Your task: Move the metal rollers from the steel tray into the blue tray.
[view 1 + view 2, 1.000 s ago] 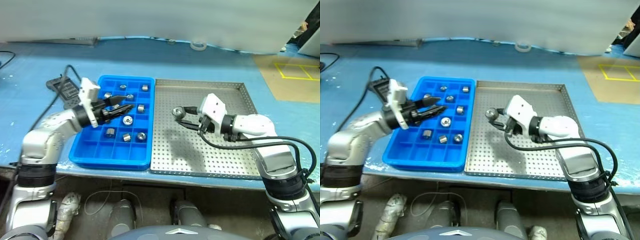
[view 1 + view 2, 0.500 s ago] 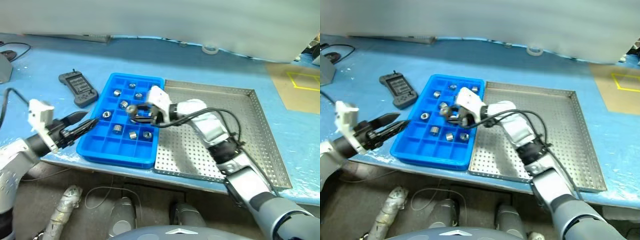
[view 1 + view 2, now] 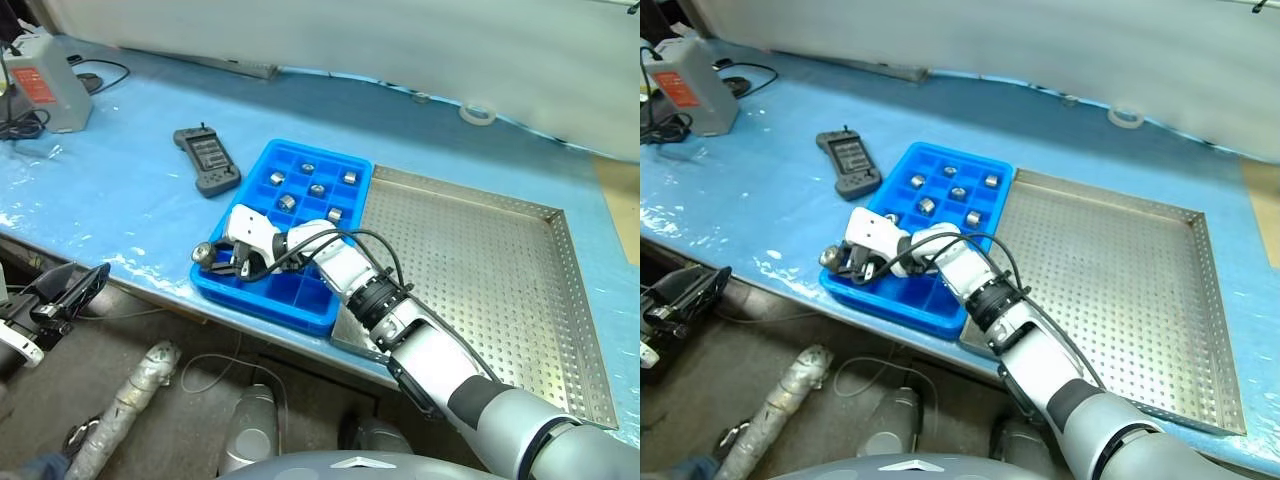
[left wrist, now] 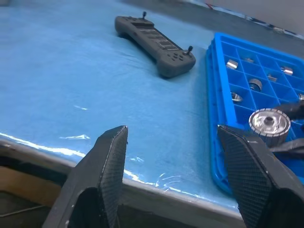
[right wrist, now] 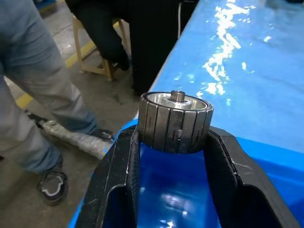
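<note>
My right gripper (image 3: pixel 210 259) is shut on a metal roller (image 3: pixel 203 250), a ribbed silver cylinder (image 5: pixel 175 121), and holds it over the front left corner of the blue tray (image 3: pixel 262 287). Several more metal rollers (image 3: pixel 317 189) lie in the tray's rear compartments. The steel tray (image 3: pixel 520 205) sits directly to the right of the blue one. My left gripper (image 3: pixel 80 285) hangs off the table's front edge at the far left, open with nothing between its fingers (image 4: pixel 107 175). From there the held roller (image 4: pixel 269 124) shows over the blue tray (image 4: pixel 216 95).
A dark grey handheld controller (image 3: pixel 205 160) lies left of the blue tray. A grey box with a red label (image 3: pixel 45 85) and cables stand at the far left. A tape roll (image 3: pixel 480 112) lies at the back. A person's legs (image 5: pixel 28 95) stand by the table.
The camera has swung left. My right gripper carried the roller left, from the steel tray across the blue tray to its front left corner. My left gripper drew back off the table edge.
</note>
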Robot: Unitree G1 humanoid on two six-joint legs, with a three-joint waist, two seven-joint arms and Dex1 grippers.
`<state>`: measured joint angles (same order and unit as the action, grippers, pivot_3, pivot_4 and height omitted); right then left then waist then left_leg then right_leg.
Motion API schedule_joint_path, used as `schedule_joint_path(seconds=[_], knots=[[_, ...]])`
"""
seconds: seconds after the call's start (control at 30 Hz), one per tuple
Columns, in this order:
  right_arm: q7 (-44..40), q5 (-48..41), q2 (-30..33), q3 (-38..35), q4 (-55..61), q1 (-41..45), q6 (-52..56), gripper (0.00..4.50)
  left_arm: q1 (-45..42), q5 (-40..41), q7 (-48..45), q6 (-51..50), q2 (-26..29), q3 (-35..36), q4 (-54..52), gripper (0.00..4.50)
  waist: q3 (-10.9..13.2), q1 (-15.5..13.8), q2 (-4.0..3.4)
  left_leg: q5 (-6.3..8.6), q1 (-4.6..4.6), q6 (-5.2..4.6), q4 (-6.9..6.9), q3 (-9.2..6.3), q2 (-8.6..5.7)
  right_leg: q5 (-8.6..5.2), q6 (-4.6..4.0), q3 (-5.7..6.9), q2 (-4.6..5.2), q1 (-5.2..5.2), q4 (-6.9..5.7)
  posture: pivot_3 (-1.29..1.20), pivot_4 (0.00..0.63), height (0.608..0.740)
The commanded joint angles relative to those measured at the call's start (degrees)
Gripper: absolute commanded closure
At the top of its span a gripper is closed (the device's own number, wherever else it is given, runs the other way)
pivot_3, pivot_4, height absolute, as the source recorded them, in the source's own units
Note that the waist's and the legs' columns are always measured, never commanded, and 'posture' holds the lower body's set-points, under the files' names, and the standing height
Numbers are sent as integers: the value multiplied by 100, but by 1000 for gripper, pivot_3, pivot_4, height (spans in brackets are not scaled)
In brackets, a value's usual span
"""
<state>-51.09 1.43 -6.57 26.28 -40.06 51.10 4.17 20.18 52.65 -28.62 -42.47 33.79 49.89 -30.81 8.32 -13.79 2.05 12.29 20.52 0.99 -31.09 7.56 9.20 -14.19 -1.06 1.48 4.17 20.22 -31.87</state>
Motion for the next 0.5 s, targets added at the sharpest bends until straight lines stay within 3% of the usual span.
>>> schedule_joint_path(seconds=[0.03, 0.13, 0.3, 0.5], knots=[[246, 275, 11, -42, -312, 255, -406, 2971, -237, 74, 126, 122, 106, -201, -177, 1359, 8, -87, -12, -7, -18, 11, 12, 0, 0, -1, 0, -2, 0, -7, -1, 529, 150, 740], [88, 297, 74, -47, -262, 179, -480, 2971, -430, 66, 149, 118, 169, -357, -107, 1359, 9, -153, -15, -21, -56, 34, 41, 1, 1, -2, -1, -7, -4, -21, -7, 507, 150, 740], [129, 417, 60, -5, -243, 67, -635, 2971, -761, -40, 120, 119, 334, -658, 132, 1359, 5, -124, -10, -23, -39, 34, 35, -2, 4, 0, -1, -6, -20, -6, -24, 491, 150, 740], [214, 438, 95, -104, -131, -12, -567, 902, -1014, -79, 51, 130, 486, -862, 350, 1359, 4, -3, -8, -24, -27, 37, 31, -16, 18, 0, -1, -4, -42, 2, -50, 448, 150, 740]])
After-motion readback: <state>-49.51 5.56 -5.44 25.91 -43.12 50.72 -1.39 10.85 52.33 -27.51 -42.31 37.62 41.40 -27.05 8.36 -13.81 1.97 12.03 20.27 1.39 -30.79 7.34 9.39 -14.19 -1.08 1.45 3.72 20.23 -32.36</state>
